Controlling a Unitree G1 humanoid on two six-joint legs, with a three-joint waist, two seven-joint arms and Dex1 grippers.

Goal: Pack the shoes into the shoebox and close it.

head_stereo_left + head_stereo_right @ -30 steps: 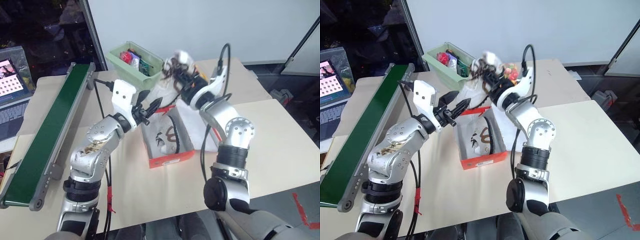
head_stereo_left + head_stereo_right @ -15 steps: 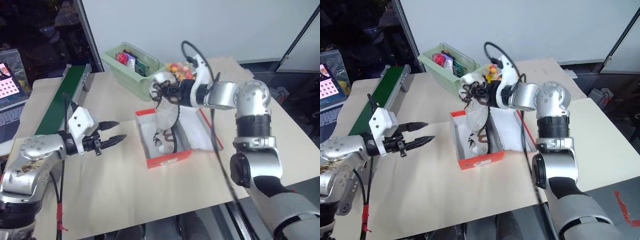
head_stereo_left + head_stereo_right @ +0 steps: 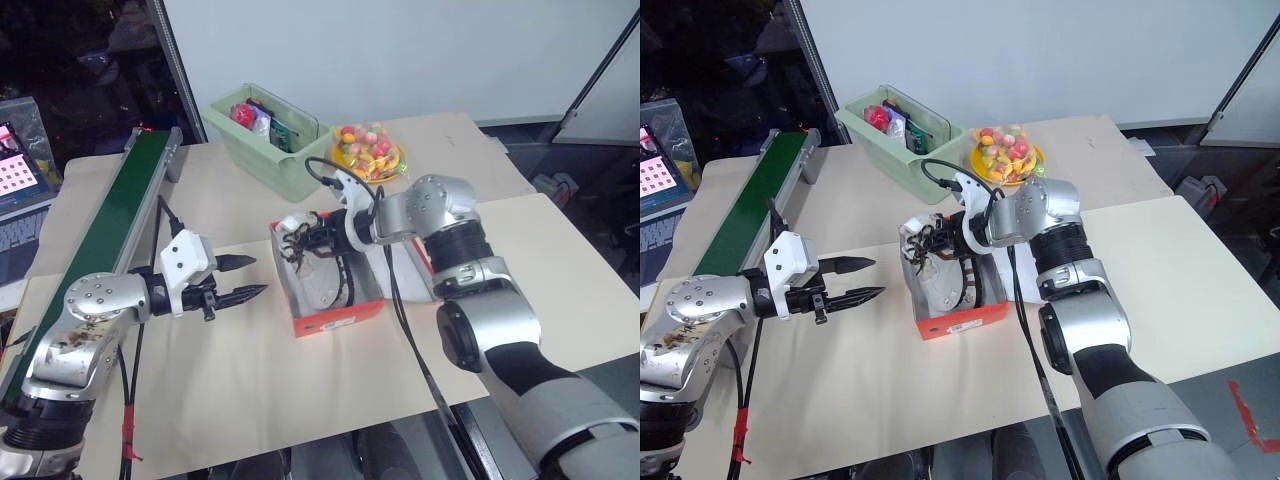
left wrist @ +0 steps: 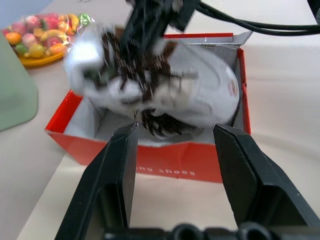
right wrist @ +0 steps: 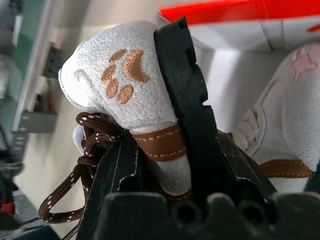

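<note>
1. Lowered since earlier: right tool (image 3: 952,232), clamped on shoe (image 3: 930,262), now over box (image 3: 960,322).
2. Second shoe (image 5: 290,125) lying inside, just past right tool.
3. Left tool (image 3: 243,278) parted, empty, beside box, above counter (image 3: 300,390).

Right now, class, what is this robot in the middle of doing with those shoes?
The right gripper is clamped on one cream sneaker and holds it in the open orange-red shoebox, where the other sneaker already lies. The left gripper hovers open beside the box, holding nothing. The lid is not closed yet. A green bin and a plate of sweets sit behind.
</note>
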